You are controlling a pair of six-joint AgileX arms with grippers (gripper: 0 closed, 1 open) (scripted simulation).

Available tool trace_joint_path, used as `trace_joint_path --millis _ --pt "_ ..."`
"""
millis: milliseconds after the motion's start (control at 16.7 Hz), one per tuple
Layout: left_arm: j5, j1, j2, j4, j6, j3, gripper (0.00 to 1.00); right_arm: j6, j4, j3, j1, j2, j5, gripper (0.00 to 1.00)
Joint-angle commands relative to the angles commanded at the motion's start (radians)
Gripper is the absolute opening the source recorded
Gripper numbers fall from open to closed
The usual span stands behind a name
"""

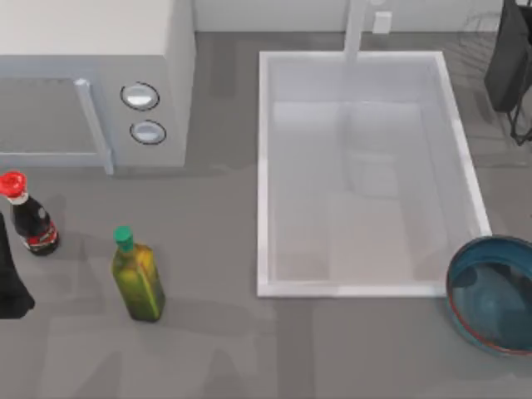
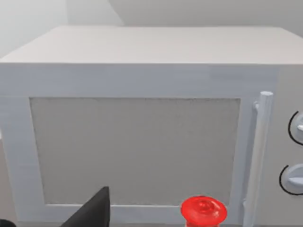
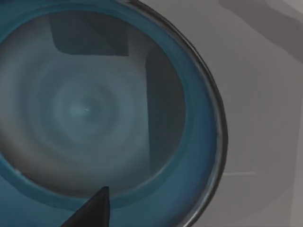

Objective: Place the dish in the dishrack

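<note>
Top view, left to right: left end effector (image 1: 10,287) parked by bottles (image 1: 30,218), grip unreadable; sink (image 1: 264,166); dish (image 1: 490,293) on desk at right edge; dishrack (image 1: 486,37) far right corner. Right wrist hovering above dish, fingers unreadable. Approach step; next, rim grasp.

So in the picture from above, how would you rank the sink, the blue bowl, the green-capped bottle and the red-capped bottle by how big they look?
1. Sink
2. Blue bowl, partly cut off at the edge
3. Green-capped bottle
4. Red-capped bottle, clearly the smallest
</note>
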Motion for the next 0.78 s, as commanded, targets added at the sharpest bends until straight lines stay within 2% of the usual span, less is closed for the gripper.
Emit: trace_joint_path --millis 360,660,780 --pt "0.000 0.000 0.000 0.000 0.000 0.000 1.00 0.008 0.288 -0.161 0.006 0.120 0.001 1.00" --pt "0.000 0.000 0.000 0.000 0.000 0.000 1.00 0.009 0.314 -0.179 0.007 0.134 0.001 1.00" --pt "0.000 0.000 0.000 0.000 0.000 0.000 1.00 0.009 0.314 -0.179 0.007 0.134 0.001 0.85"
